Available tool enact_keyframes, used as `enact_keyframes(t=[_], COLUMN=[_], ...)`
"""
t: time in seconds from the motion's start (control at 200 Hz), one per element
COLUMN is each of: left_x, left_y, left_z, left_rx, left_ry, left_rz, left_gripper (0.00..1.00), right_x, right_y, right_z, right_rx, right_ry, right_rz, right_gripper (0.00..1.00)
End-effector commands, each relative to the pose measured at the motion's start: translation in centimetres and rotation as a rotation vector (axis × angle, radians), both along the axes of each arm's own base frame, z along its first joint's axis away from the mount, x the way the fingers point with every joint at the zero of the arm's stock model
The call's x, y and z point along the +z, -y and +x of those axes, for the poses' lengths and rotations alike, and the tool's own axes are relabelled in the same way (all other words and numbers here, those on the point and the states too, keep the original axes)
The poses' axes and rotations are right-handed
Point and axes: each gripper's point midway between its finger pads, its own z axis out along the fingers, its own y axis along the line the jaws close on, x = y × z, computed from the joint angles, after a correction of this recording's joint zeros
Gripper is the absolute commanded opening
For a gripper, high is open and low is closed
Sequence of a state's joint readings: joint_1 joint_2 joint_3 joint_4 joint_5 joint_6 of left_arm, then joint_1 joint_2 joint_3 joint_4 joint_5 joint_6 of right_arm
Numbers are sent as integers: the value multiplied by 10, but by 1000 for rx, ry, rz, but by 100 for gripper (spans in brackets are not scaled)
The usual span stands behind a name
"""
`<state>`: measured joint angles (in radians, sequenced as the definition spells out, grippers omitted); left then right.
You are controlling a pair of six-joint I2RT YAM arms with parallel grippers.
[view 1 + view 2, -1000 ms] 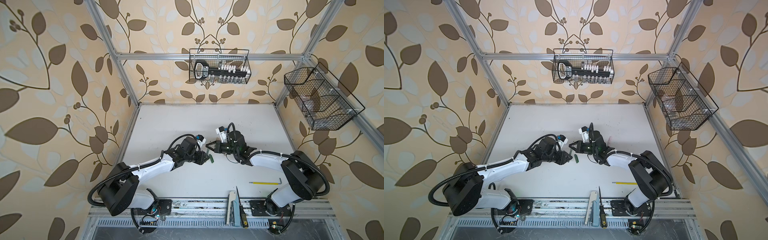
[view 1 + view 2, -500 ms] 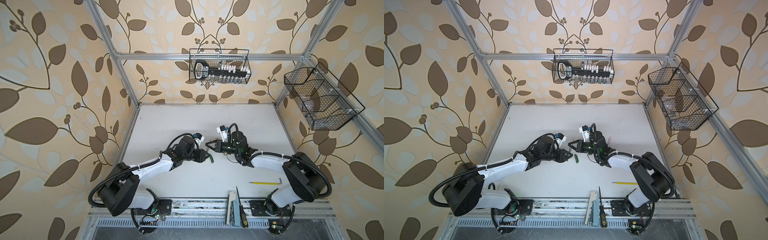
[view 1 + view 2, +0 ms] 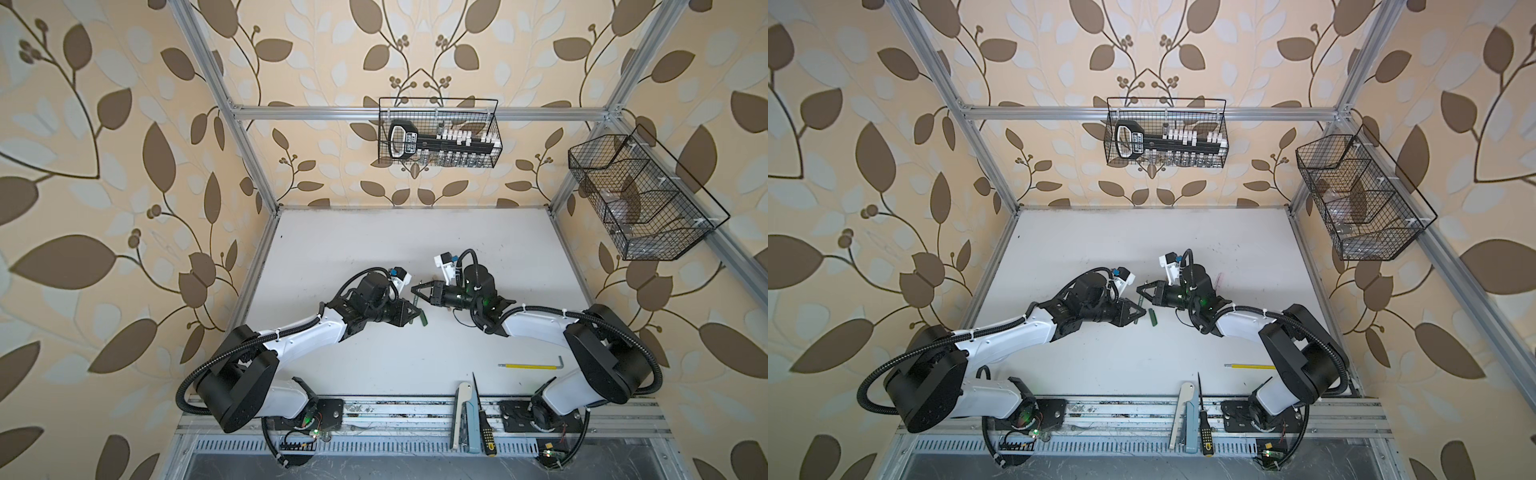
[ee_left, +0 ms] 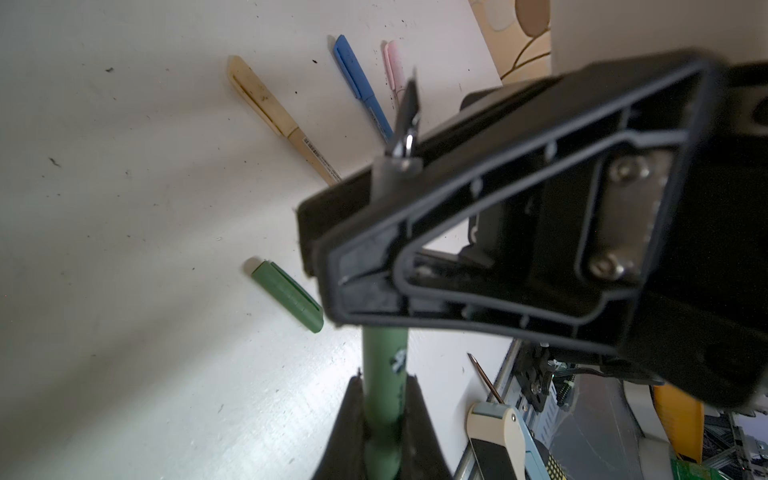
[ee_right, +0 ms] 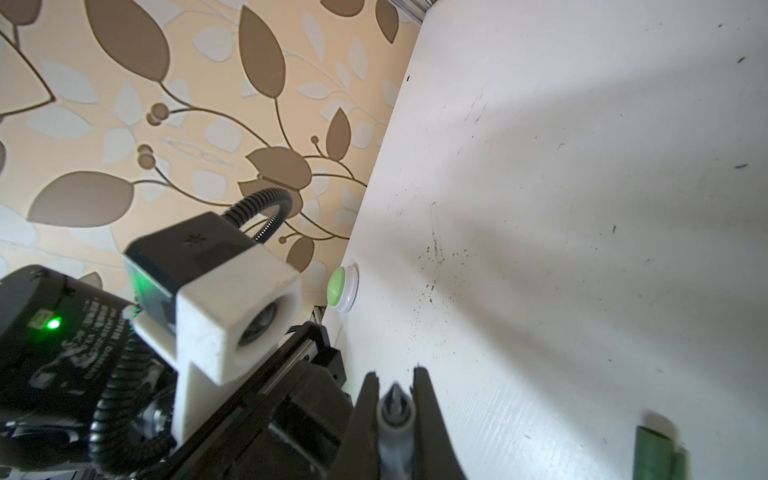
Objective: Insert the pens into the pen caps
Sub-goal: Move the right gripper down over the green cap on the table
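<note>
While the left gripper pinches the green pen, its tip sits inside the right gripper; squeeze there unclear.

Robot lab: aluminium frame, wallpaper

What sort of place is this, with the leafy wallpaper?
Likely a robot test booth: two robot arms mounted at a white table, a metal frame around it, wire baskets hanging above.

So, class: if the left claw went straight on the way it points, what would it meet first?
Probably the right claw, straddling the tip end of the green pen that the left claw grips; depth is unclear.
</note>
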<state>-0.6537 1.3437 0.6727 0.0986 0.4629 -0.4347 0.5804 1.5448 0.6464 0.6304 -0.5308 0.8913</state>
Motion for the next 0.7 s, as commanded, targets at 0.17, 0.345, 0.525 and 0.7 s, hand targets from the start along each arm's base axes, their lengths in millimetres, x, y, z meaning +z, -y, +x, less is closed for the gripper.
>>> enact_keyframes(t=[0.17,0.345,0.525,0.7], left_x=[22,36,46,50], left_y=[-41,-70,-84,-88], left_z=[9,4,-2,-7], left_rx=[114,195,227,233], left_ry=[66,112,155,161], left_rz=[120,166,166,156], left_gripper=[0,0,0,0], right_x=[-13,-47,-97,-111], right_y=[52,52,41,30], right_z=[1,-11,-21,-19], right_rx=[-97,12,166,226], right_ry=[2,-120,-189,-205], right_rz=[-457,-626,-946,-1090], right_gripper=[49,53,55,55])
